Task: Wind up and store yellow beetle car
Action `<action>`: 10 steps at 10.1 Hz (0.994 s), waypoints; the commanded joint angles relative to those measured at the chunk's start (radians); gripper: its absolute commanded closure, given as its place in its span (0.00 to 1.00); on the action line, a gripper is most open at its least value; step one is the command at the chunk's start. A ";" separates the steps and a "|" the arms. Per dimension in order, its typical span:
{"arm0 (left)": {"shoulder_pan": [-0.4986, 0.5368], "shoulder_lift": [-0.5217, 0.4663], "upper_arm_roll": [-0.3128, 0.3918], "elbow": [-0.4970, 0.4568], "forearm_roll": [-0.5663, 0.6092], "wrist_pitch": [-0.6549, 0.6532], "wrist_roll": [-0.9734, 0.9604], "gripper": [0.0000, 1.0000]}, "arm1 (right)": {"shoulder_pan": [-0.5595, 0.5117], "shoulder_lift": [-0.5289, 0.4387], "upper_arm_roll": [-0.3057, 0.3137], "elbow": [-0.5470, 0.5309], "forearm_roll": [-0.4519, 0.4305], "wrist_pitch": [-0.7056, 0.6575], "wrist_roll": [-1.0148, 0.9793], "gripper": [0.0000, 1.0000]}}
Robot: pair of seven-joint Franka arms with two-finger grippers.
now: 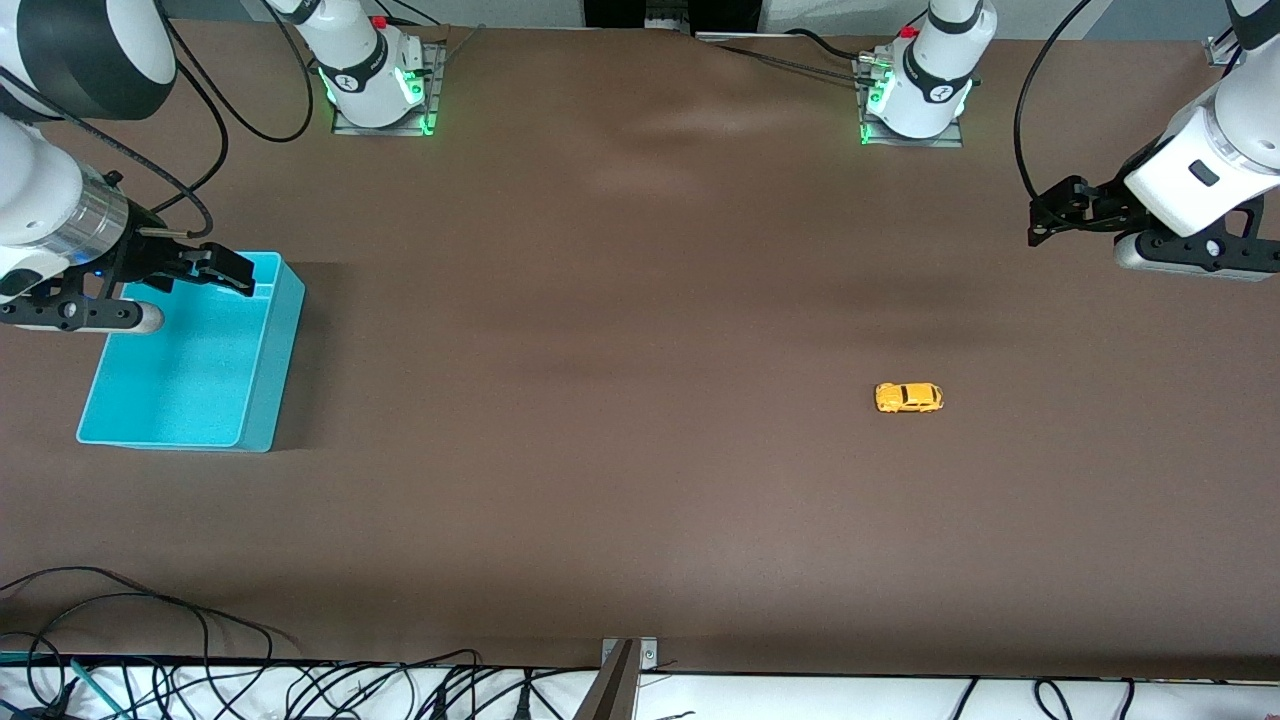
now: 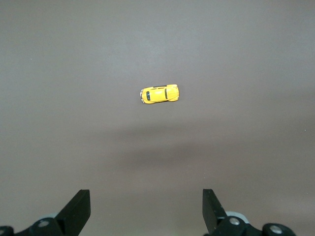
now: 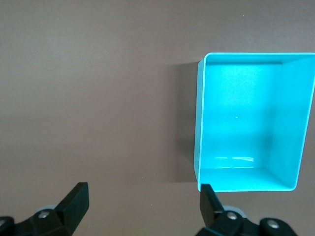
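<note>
Front view shows the yellow beetle car [image 1: 908,397] alone on the tabletop [image 1: 620,420] toward the left arm's end, so the left gripper [image 1: 1040,222], jaws spread wide, should descend centred across its narrow body, while the right gripper [image 1: 238,277], jaws likewise spread, waits over the blue bin [image 1: 265,400].

Yellow-orange beetle car [image 1: 908,397], turquoise bin [image 1: 262,400], brown table [image 1: 620,400].

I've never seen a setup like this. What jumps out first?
A bright turquoise bin sits at the right arm's end of the table, the right gripper hanging open over its rim. Toward the left arm's end, a tiny yellow beetle car stands alone, with the left gripper open in the air nearby.
</note>
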 commanded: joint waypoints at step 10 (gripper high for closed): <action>-0.009 0.014 0.010 0.020 -0.007 -0.009 -0.009 0.00 | -0.001 0.014 0.001 0.030 0.014 -0.011 0.010 0.00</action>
